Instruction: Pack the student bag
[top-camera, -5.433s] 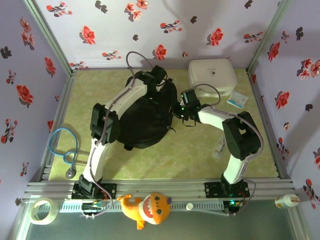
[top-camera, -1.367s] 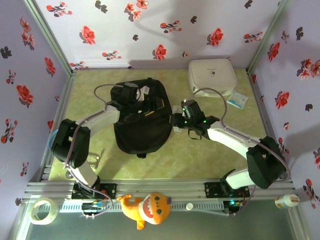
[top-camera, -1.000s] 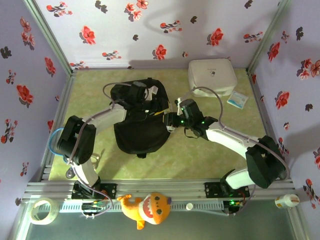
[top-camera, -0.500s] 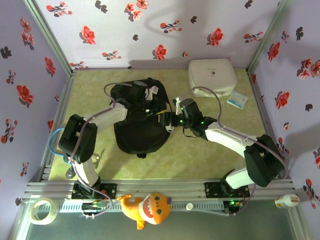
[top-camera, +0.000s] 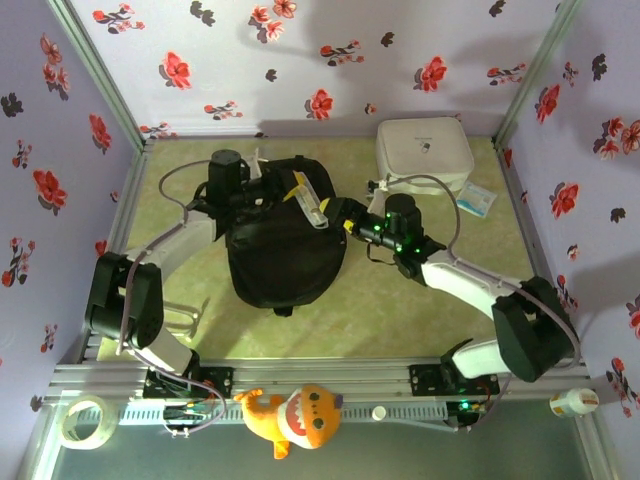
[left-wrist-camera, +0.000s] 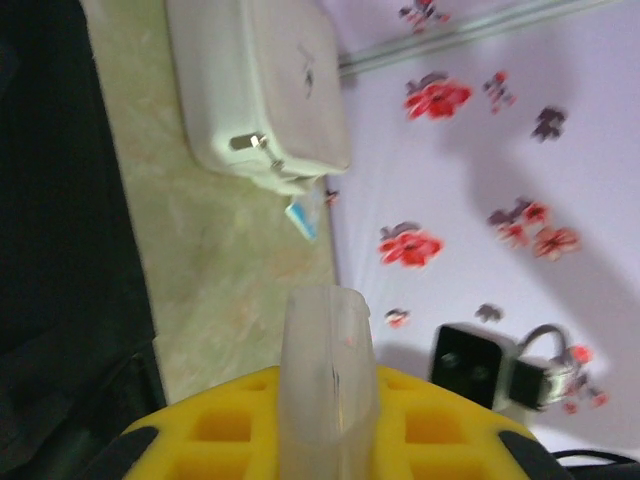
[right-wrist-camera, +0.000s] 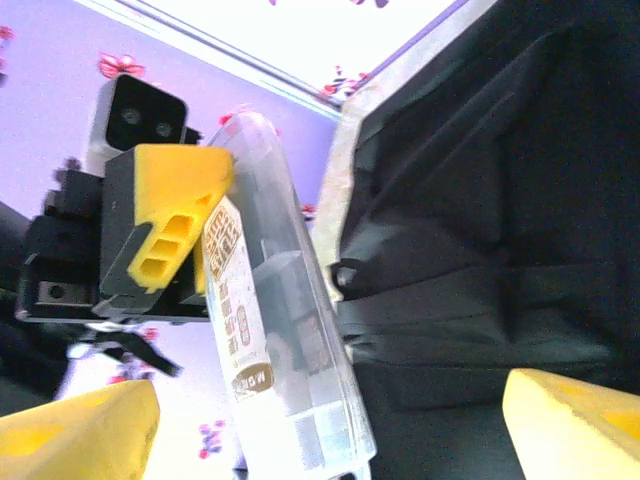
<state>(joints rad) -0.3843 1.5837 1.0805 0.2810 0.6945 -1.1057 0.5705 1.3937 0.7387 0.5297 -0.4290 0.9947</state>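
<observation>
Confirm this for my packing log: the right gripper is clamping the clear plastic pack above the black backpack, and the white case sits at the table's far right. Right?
Wrong gripper: the left gripper clamps the clear plastic pack above the black backpack; the right gripper is open. The right wrist view shows it.

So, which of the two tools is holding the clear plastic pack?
The left tool, the one over the student bag's left side. Its yellow fingers are shut on the clear plastic pack. The right tool is wide open and holds nothing.

White links, black joints, yellow fingers, seemingly grey cables.
</observation>
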